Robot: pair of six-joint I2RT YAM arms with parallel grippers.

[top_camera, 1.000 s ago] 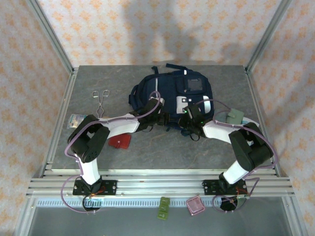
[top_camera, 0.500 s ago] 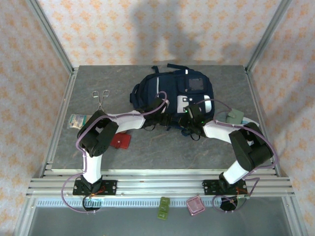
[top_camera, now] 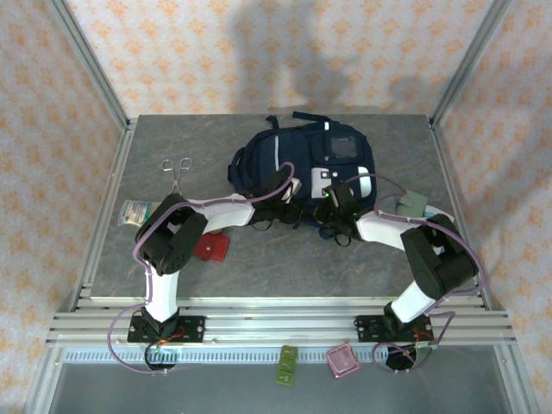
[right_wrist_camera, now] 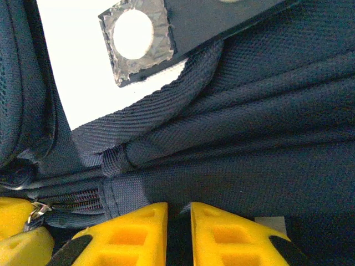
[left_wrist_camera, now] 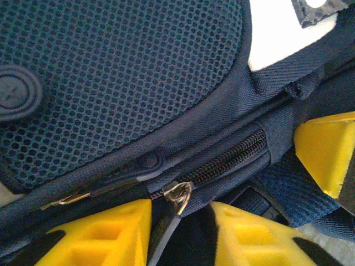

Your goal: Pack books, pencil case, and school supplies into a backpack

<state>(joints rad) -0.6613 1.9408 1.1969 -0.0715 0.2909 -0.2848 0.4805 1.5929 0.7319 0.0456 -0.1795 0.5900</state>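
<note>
The left gripper [left_wrist_camera: 180, 221] has squeezed narrow around the zipper pull [left_wrist_camera: 180, 194] between its fingers, ready to open the backpack [left_wrist_camera: 111, 66].

Slid left gripper [left_wrist_camera: 180, 224] toward 3 o'clock along the backpack [top_camera: 302, 155]; narrowed its jaws about the zipper pull [left_wrist_camera: 180, 194]; swung elbow [top_camera: 172, 233] inward.
</note>
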